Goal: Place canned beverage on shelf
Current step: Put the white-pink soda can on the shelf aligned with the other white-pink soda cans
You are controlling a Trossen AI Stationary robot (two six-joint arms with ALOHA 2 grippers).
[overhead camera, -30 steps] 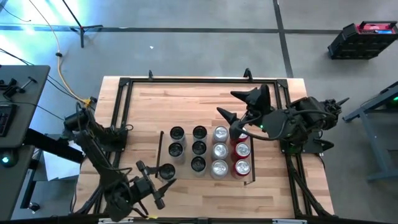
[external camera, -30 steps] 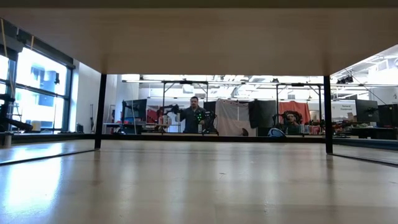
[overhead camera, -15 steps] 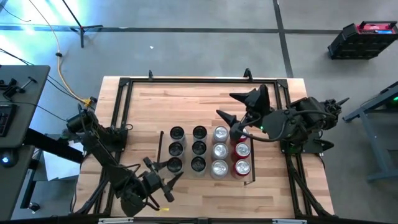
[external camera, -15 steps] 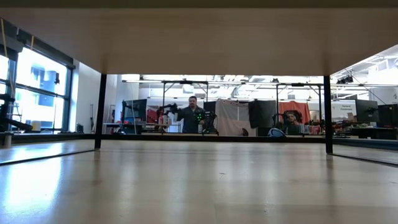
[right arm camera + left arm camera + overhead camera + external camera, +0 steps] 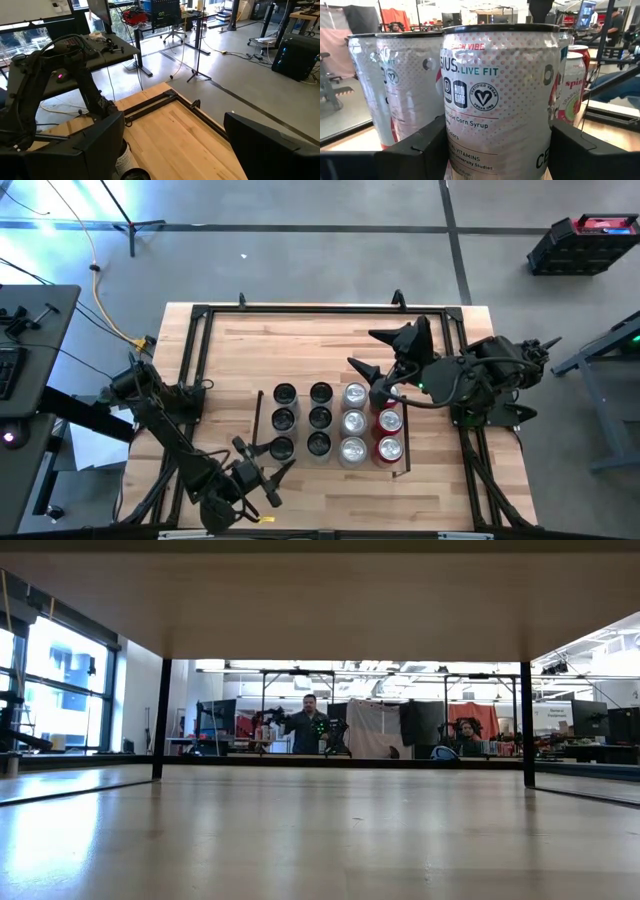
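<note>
Cans (image 5: 336,421) stand in rows in the shelf (image 5: 257,412) — left gripper (image 5: 266,461) just beside them (table's near side).

The white can (image 5: 495,100) reads "LIVE FIT", "CERTIFIED VEGAN", "Corn Syrup", "VITAMINS"

both arms are dark, jointed and matte. right arm (image 5: 470,380) carries what appears to be a small green light; fingers (image 5: 75,150) are black, blocky.

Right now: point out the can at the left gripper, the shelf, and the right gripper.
can (image 5: 495,100), left wrist view, middle of its printed side
shelf (image 5: 257,415), high view, its left black rail
right gripper (image 5: 385,352), high view, midway between its fingertips
</note>
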